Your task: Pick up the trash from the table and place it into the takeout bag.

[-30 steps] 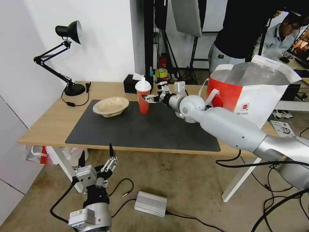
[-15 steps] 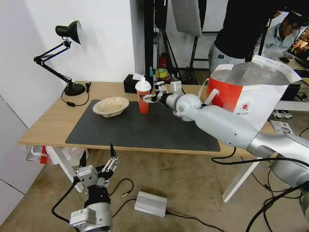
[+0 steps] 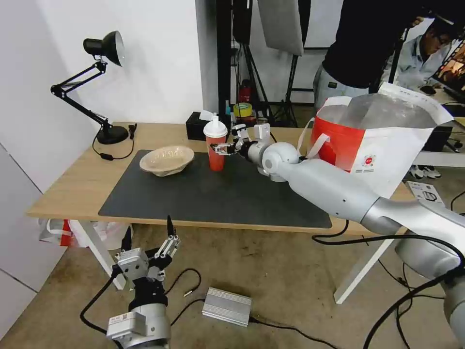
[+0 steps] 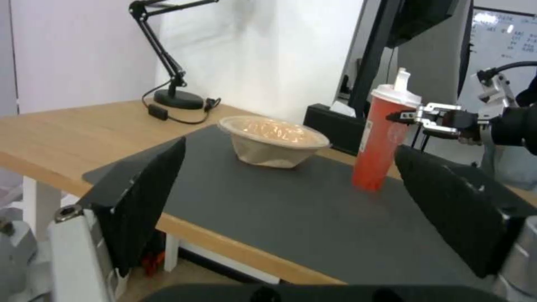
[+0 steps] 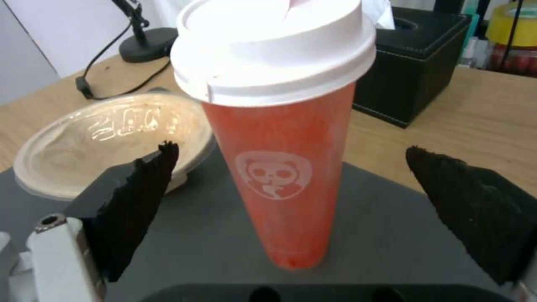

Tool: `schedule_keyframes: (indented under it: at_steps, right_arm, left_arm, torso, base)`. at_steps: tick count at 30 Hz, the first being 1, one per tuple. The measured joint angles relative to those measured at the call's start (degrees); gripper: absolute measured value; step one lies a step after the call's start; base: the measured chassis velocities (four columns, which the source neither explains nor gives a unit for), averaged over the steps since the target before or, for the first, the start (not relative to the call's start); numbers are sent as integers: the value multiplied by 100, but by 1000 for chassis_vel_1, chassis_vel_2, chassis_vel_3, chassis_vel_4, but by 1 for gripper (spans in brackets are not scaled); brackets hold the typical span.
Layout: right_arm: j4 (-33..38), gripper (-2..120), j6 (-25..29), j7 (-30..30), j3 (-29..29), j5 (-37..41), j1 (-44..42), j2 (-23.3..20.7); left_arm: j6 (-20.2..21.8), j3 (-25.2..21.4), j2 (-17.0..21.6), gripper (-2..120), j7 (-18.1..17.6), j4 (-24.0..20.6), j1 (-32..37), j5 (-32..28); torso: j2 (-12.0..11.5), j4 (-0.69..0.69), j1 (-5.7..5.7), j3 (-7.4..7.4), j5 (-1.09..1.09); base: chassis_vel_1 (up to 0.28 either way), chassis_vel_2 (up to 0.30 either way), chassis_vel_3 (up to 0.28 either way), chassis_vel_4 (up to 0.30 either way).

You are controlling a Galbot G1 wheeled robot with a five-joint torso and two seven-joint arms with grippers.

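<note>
Closest in, the left gripper (image 3: 147, 245) hangs parked below the table (image 3: 72, 186) edge at about 7 o'clock, fingers spread and holding nothing.

Up on the dark mat (image 3: 213, 194), the pulp bowl (image 3: 166, 160) sits at roughly 11 o'clock, well apart from the action. Just right of it stands the red cup (image 3: 215, 145), upright with its white dome lid on.

The right gripper (image 3: 220, 148) has reached in from 4 o'clock and is level with the cup's upper half. In the right wrist view the cup (image 5: 280, 138) sits dead centre between the two black fingers (image 5: 137, 197), jaws wide, with daylight on both sides. So no grip yet, I'd say this is the approach step. Next it needs to squeeze gently, since that thin cup could crumple or tip.

The takeout bag (image 3: 358, 145) waits open at 2 o'clock.
</note>
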Motion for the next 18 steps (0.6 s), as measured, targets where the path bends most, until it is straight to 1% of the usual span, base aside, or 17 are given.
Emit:
schedule_keyframes:
  at_steps: [18]
  right_arm:
    - [-256,100,1,-130,-7,-31,86,122]
  left_arm:
    - [-22,12,-33,100,0,-26,26,27]
  torso:
    - [0,0,0,0,0]
  base:
    - [0,0,0,0]
